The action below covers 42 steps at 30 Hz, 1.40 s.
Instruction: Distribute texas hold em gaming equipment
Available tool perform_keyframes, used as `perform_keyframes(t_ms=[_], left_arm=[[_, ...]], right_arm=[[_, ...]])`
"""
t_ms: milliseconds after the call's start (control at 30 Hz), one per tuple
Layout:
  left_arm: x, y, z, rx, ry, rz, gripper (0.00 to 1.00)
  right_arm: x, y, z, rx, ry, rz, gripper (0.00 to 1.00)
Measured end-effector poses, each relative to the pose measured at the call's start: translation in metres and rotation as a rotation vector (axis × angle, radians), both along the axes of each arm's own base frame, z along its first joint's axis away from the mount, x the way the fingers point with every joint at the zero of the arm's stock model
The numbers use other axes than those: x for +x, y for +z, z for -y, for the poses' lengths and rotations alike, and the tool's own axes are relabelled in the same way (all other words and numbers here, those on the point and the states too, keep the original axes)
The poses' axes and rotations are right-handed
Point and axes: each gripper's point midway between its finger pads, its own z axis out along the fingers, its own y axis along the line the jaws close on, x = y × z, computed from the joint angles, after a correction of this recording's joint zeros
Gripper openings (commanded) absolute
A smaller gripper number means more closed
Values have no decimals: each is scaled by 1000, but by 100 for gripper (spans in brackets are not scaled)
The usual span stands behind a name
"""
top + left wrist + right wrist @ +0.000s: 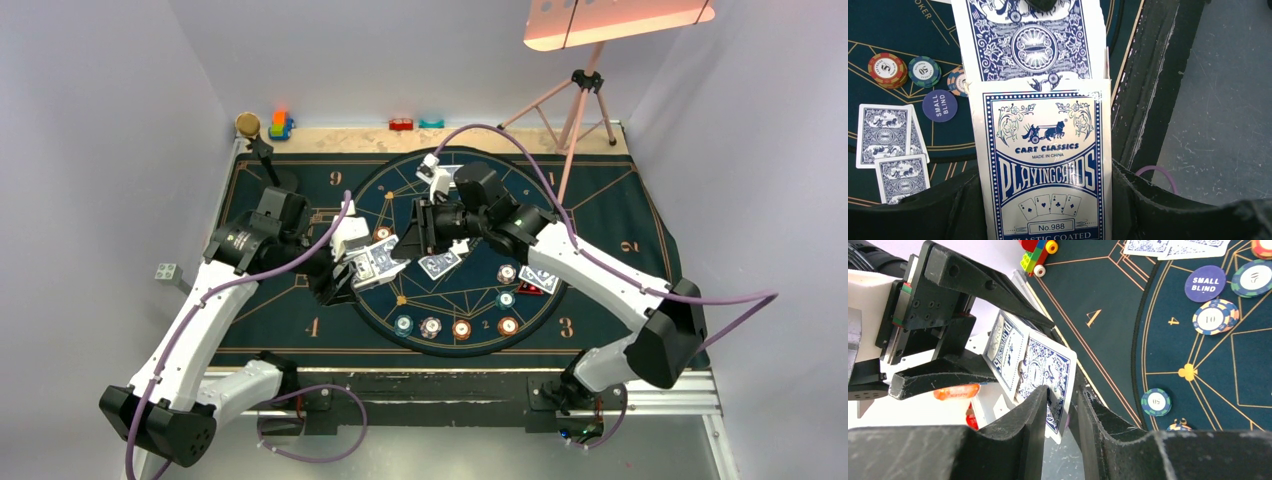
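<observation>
On the dark poker mat point(620, 215) covering the worktop, inside pale grey walls, chips point(461, 328) lie in a row near the front. The left jaws clamp the card box point(1043, 170); the right jaws pinch a blue-backed card point(1040, 370) sticking out of it.

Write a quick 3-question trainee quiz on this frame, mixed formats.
1. True or false: the left end effector holds the card box.
2. The blue disc reads: A) Small Blind B) Big Blind C) Dealer.
3. Fill in: a ___ sticking out of the box reaches between the fingers of the right end effector.
Key: 1 true; 2 A; 3 card.
</observation>
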Motion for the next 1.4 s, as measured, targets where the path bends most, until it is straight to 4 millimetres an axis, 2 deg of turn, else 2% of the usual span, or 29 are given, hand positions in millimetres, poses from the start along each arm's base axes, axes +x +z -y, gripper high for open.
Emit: perform_keyframes(t_ms=[300, 467, 633, 767, 967, 1133, 1267, 1400], left_arm=[[-1, 1, 1, -5, -3, -2, 0], [-1, 1, 1, -5, -3, -2, 0], [-1, 1, 1, -5, -3, -3, 0], [-1, 1, 1, -6, -3, -2, 0], [-1, 1, 1, -6, -3, -1, 0], [-1, 1, 1, -6, -3, -1, 0], [-1, 1, 1, -7, -4, 1, 0], [-2, 2, 1, -8, -4, 6, 0]], right_arm=[[9, 1, 15, -27, -50, 19, 32], [13, 0, 21, -44, -73, 31, 29], [20, 7, 35, -49, -118, 47, 16], [24, 21, 47, -28, -156, 72, 0], [27, 31, 59, 16, -190, 67, 0], [31, 28, 73, 33, -221, 24, 0], [41, 26, 92, 39, -281, 19, 0], [52, 12, 108, 30, -336, 11, 0]])
